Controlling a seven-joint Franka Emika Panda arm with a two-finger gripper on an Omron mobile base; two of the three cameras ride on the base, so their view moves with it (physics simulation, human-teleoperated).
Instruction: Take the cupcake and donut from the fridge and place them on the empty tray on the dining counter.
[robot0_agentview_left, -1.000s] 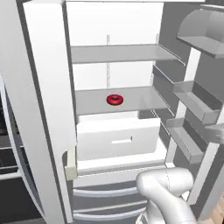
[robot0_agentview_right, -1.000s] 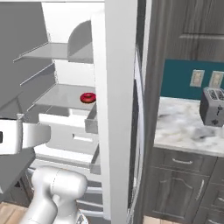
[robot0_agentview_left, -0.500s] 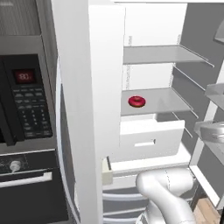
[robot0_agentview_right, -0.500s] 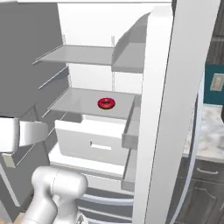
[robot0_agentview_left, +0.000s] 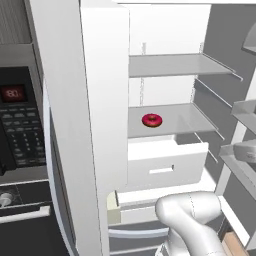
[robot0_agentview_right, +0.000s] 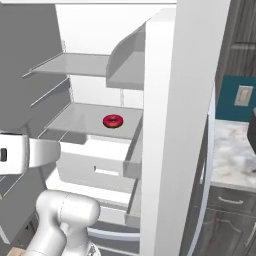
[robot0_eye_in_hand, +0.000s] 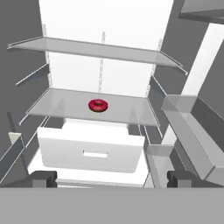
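The fridge (robot0_agentview_left: 102, 100) stands open, showing its white inside. A red-pink glazed donut (robot0_agentview_left: 152, 120) lies alone on the middle glass shelf (robot0_eye_in_hand: 65, 105), a little left of centre. The donut (robot0_agentview_right: 113, 121) also shows from the right side, and the hand view has the donut (robot0_eye_in_hand: 98, 105) straight ahead and above. My gripper (robot0_eye_in_hand: 112, 178) is open, its two dark fingertips (robot0_eye_in_hand: 43, 177) set wide apart, well short of the shelf and lower than it, level with the white drawer (robot0_eye_in_hand: 92, 148). Nothing is between the fingers. The cupcake, the tray and the dining counter are out of view.
A black wall oven with a keypad (robot0_agentview_left: 20, 125) sits left of the fridge. Door bins (robot0_agentview_left: 245, 115) jut out on the right door (robot0_agentview_right: 170, 125). An upper glass shelf (robot0_agentview_left: 175, 64) hangs above the donut. A marble counter against the wall (robot0_agentview_right: 232, 150) lies to the right.
Both base views have swung sideways as the base drove, bringing the fridge's inside nearer and more central in the right view only. The donut stays where it was on its shelf. The gripper remains open.
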